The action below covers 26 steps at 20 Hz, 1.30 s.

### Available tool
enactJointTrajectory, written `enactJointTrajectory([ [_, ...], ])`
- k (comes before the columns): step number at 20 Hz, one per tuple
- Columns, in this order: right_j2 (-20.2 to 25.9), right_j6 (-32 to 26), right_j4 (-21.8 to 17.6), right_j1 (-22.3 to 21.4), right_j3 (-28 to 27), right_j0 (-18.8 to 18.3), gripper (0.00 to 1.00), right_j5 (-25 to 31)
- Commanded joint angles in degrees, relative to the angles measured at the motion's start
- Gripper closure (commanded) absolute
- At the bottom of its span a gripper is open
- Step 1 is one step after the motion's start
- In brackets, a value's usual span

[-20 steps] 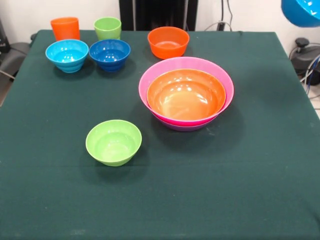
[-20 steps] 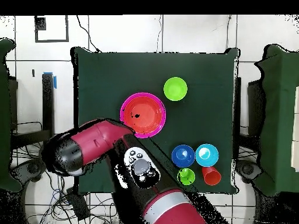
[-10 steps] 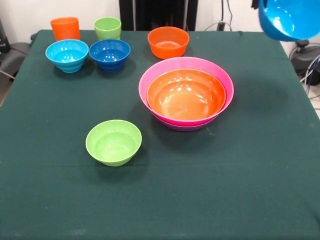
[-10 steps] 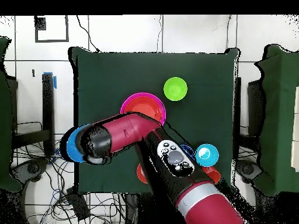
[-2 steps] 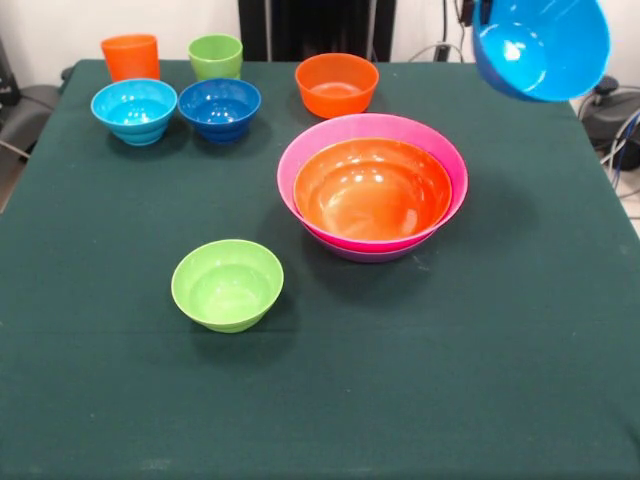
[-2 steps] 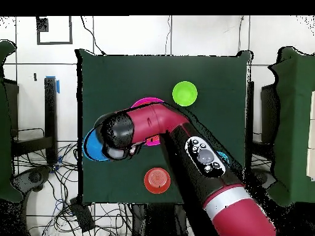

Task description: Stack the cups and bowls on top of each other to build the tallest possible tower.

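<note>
A dark green cloth-covered table (image 5: 120, 400) fills the front view, with a pale wall and cables behind it. The red and black robot arm (image 6: 184, 141) reaches across the table in the overhead view, its black wrist end just inside the table's left edge. The gripper itself is hidden under the wrist there, but its fingers are closed on the big blue bowl. The big glossy blue plastic bowl (image 5: 541, 45) hangs in the air, tilted with its opening towards the camera, above the table's far right corner; in the overhead view its blue rim peeks out beside the wrist.

Down on the cloth, lower and to the left of the raised bowl in the front view, sits the tower (image 5: 372, 190): a wide shallow orange bowl nested in a large pink bowl, with a purple rim just showing beneath. Behind it stands a small orange bowl (image 5: 337, 84). Along the far left sit a small dark-blue bowl (image 5: 219, 108) and a small light-blue bowl (image 5: 134, 110) side by side, and behind them a lime-green plastic tumbler (image 5: 215, 56) and an orange plastic tumbler (image 5: 131, 57). A small lime-green bowl (image 5: 227, 284) sits alone, nearer the camera
</note>
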Motion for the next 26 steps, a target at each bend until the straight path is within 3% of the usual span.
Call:
enactJointTrajectory([
  [1,0.06,-20.72,-8.12,6.19,-12.75,-1.14,1.00,8.26],
  [9,1.37,-22.61,-9.31,8.33,-15.78,-2.38,1.00,10.15],
  [26,1.04,-27.58,-9.68,12.56,-17.67,-5.18,1.00,7.16],
])
